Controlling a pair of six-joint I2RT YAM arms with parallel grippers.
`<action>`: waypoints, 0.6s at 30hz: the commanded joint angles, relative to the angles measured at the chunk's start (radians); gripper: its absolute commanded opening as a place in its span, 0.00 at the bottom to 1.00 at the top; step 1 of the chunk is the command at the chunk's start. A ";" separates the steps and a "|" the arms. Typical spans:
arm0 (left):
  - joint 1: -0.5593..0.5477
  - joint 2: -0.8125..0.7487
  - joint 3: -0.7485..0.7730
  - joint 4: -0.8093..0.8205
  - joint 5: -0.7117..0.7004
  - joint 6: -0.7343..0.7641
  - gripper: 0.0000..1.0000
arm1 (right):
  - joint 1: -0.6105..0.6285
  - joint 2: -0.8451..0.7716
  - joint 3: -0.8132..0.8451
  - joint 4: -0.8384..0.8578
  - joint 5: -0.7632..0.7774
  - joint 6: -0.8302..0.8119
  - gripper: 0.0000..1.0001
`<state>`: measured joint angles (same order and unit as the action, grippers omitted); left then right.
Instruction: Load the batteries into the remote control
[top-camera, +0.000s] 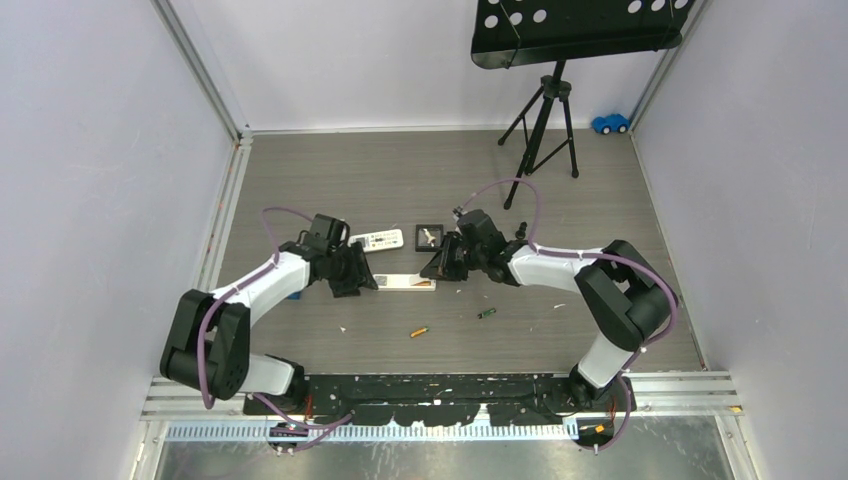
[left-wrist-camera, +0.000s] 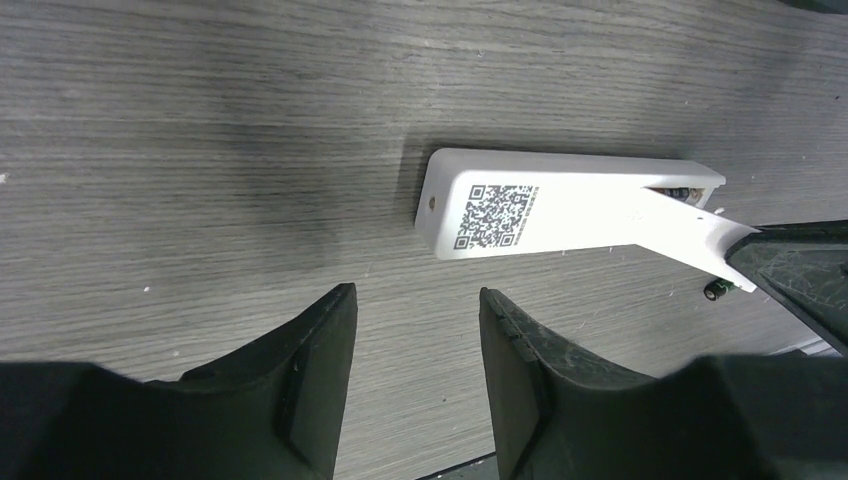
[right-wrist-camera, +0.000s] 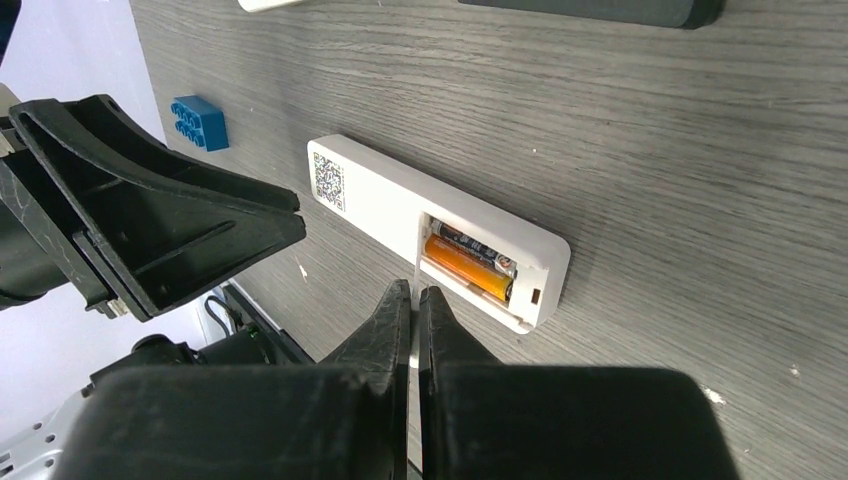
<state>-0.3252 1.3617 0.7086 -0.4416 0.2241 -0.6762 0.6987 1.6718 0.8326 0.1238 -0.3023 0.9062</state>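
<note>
Right pincer closed, tips at the open bay of the slim white rectangular remote, which lies back-up on the grey wood table. Only the right wrist view shows 2 cells seated: orange battery, dark battery. Left pincer half-open, empty, near the QR end. Top view: loose orange battery, green-and-black battery; small blue brick nearby.

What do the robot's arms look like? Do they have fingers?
Both arms have white shells with chunky black joints: the left arm and the right arm. A purple cable loops along each. The left gripper and right gripper are black, each with two wedge-shaped fingers.
</note>
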 joint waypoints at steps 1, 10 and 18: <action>0.003 0.022 0.044 0.041 0.000 0.007 0.50 | 0.008 0.048 0.031 -0.046 -0.006 -0.031 0.02; 0.004 0.036 0.070 0.029 -0.016 0.012 0.50 | 0.007 0.050 0.085 -0.179 0.040 -0.084 0.25; 0.003 0.036 0.084 0.015 -0.048 0.010 0.51 | 0.007 0.036 0.095 -0.224 0.070 -0.114 0.34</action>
<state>-0.3252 1.3975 0.7551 -0.4374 0.2043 -0.6739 0.6994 1.7180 0.9066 -0.0498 -0.2699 0.8326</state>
